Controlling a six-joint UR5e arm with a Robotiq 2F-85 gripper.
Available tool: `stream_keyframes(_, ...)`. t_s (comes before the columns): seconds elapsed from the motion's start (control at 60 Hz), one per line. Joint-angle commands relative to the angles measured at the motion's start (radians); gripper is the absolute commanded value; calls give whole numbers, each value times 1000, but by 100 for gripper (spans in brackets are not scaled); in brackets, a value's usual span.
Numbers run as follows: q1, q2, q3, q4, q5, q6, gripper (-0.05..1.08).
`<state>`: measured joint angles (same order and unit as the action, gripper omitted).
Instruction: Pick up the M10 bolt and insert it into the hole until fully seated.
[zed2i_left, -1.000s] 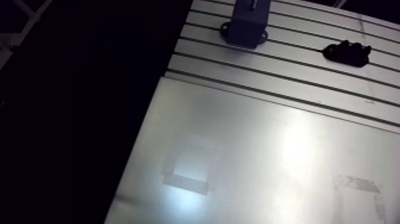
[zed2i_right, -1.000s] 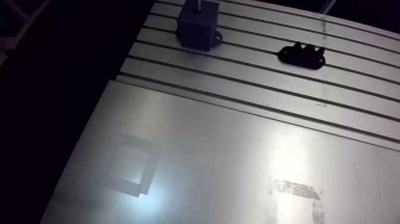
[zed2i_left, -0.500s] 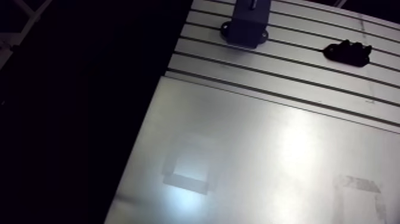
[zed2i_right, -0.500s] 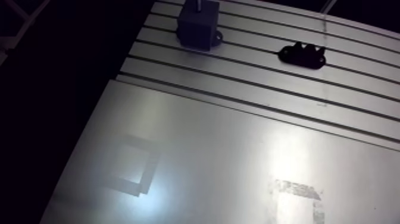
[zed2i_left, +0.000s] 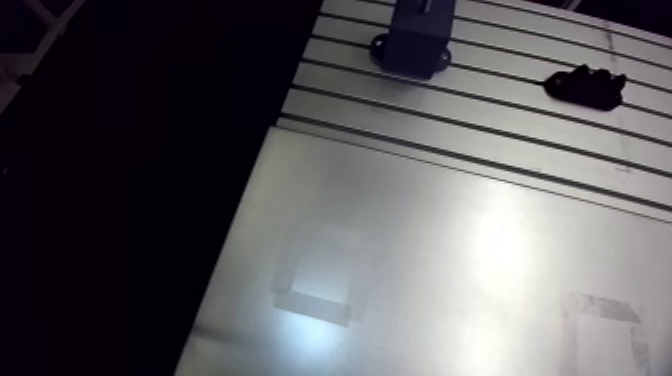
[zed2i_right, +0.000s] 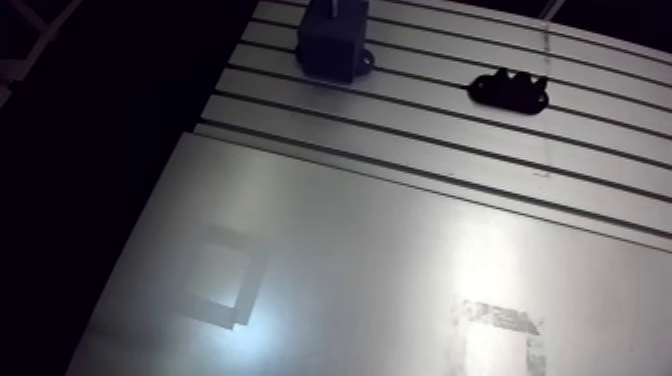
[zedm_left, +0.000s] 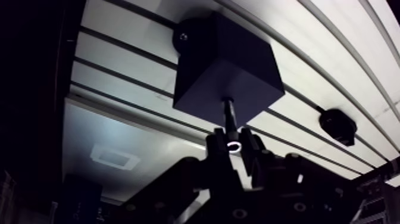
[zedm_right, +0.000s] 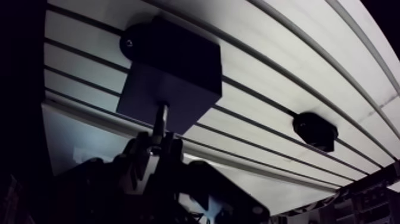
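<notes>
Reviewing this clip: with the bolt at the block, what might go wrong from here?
1. The hand is shut on the M10 bolt, whose shank shows bare above the block: letting go now would likely leave it unseated.
2. Any tilt in the shank could bind it in the block while pushing down.

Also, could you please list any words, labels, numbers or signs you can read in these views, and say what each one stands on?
No text can be read anywhere.
The dark block, the bolt held between the fingers, the small black part and the slotted table show no lettering.
The pale scuffed patch on the smooth plate is too blurred to tell whether it carries any mark.
</notes>
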<state>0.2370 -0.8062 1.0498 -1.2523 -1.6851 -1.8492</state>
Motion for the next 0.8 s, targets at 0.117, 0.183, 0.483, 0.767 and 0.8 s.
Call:
stream_keyframes(0.117, -1, 0, 3, 0, 0, 0, 108)
stream_keyframes(0.183, -1, 0, 3, 0, 0, 0, 108)
stream_keyframes(0.483, 1, 0, 6, 0, 0, -2, 108)
stream_keyframes(0.767, 1, -3, 12, -2, -6, 0, 108)
stream_keyframes(0.8, 3, -3, 14, -2, -7, 0, 108)
